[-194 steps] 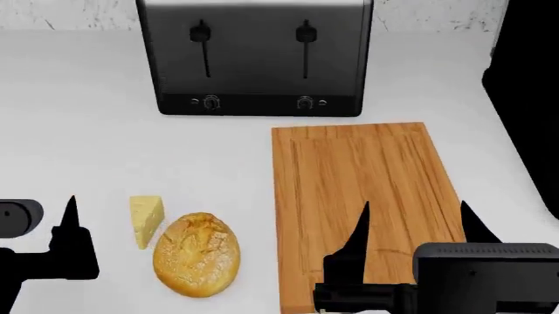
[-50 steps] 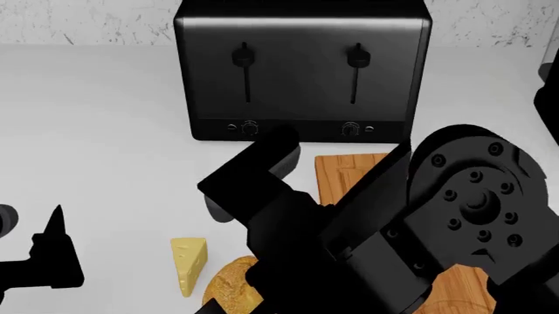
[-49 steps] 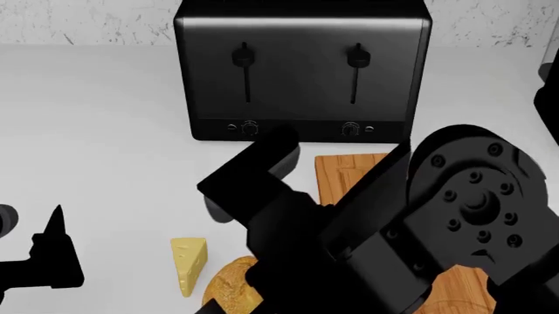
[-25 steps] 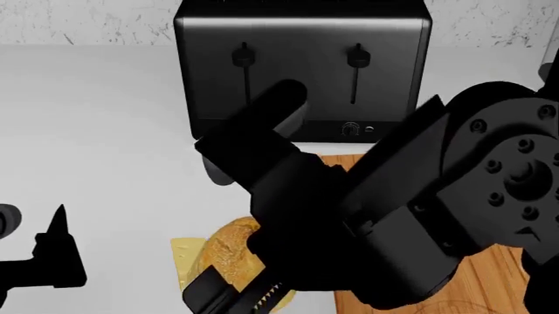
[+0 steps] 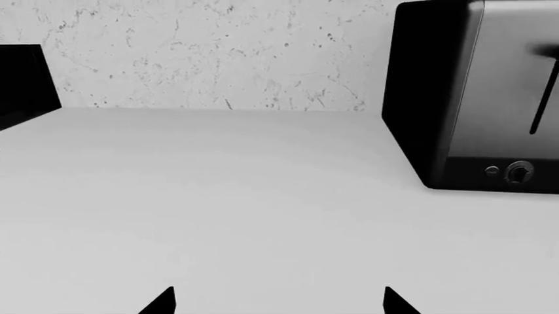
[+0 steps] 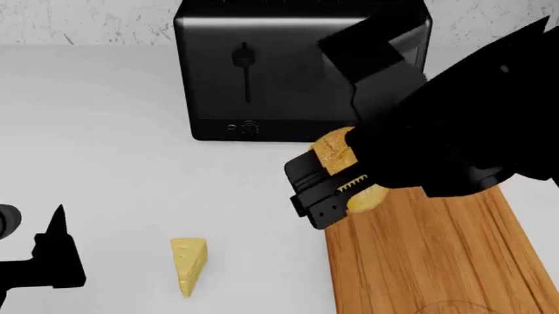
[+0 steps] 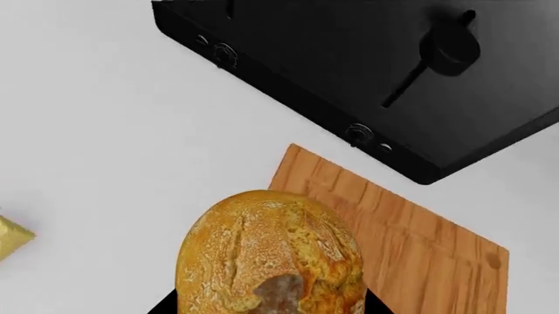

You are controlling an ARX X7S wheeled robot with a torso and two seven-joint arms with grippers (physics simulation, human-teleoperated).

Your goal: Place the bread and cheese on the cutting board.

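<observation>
My right gripper (image 6: 345,176) is shut on the bread (image 6: 336,154), a round golden-brown crusty loaf, and holds it in the air over the far-left corner of the cutting board (image 6: 436,255). The bread (image 7: 271,255) fills the space between the jaws in the right wrist view, with the cutting board (image 7: 419,242) below it. The cheese (image 6: 188,261), a pale yellow wedge, lies on the white counter left of the board; its tip shows in the right wrist view (image 7: 10,239). My left gripper (image 5: 277,302) is open and empty at the left, low over bare counter.
A black toaster (image 6: 262,72) stands behind the board, close to the raised bread; it also shows in the left wrist view (image 5: 489,98) and the right wrist view (image 7: 376,72). A speckled wall (image 5: 218,52) backs the counter. My right arm hides much of the board's far end.
My right gripper has lifted the bread off the counter beside the cheese and carried it up and to the right, over the board's corner. The left arm has not moved.
</observation>
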